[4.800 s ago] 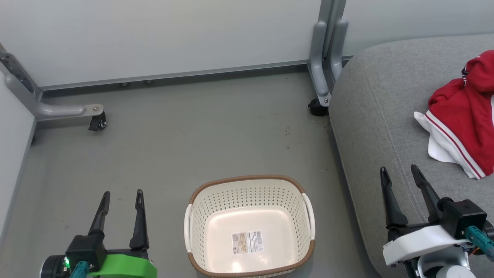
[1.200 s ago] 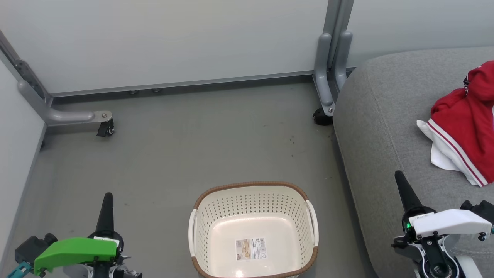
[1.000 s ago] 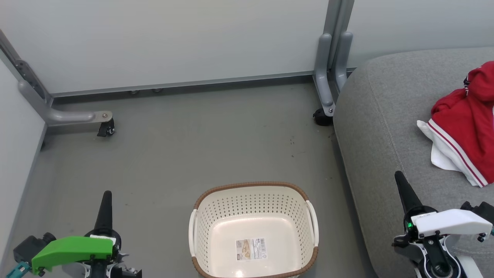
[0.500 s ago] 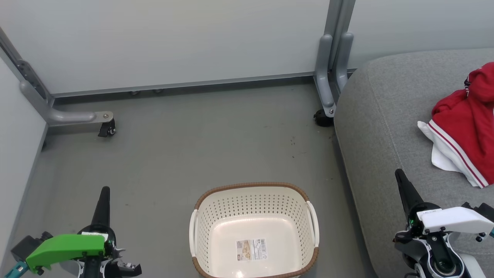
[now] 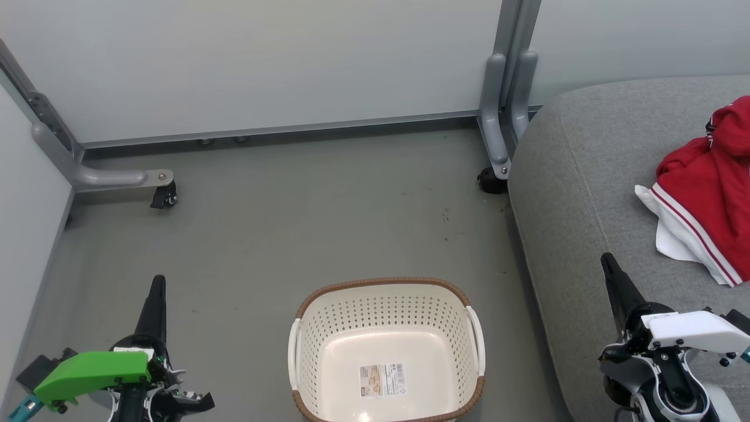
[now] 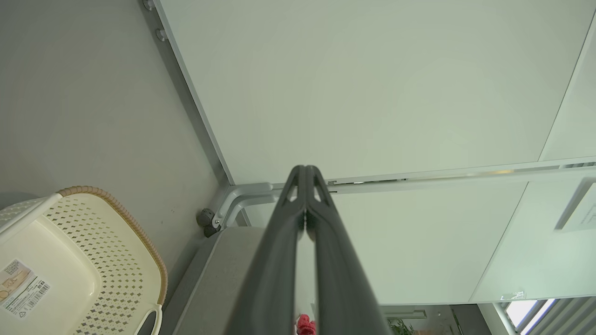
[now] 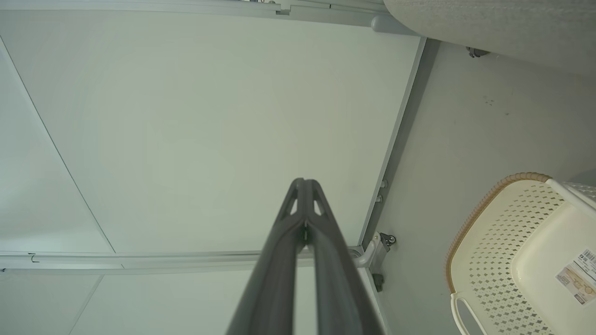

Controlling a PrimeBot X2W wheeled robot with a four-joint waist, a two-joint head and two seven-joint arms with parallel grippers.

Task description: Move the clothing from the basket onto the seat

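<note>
Clothing [image 5: 712, 193] lies on the seat [image 5: 574, 176], far R side of the head view. It's a soft red heap w/ white trim & thin stripes. It's crumpled, not flat, & a white flap pokes out at the side nearer the basket. Part of it runs off the pic's edge, so can't tell if it's one piece or two.

Basket [image 5: 375, 282] sits on the floor [image 5: 293, 223] just beside the seat, well apart from the heap. It's empty, w/ only a sticker [image 5: 382, 380] on the bottom inside.

Step, I think: job looks done, or v. close. Nothing is left to lift out.

Left pincer [image 5: 157, 287] is low on the L, over the floor. Its fingers are pressed together & hold nothing. Right pincer [image 5: 609, 266] is low on the R, over the front of the seat. It's also pressed together w/ nothing in it, near the heap but not touching.

Nxt move prob needs no grab at all. Maybe one look to check the whole heap is on the seat. Then keep both arms away from it, b/c it's floppy & could slide if poked.
</note>
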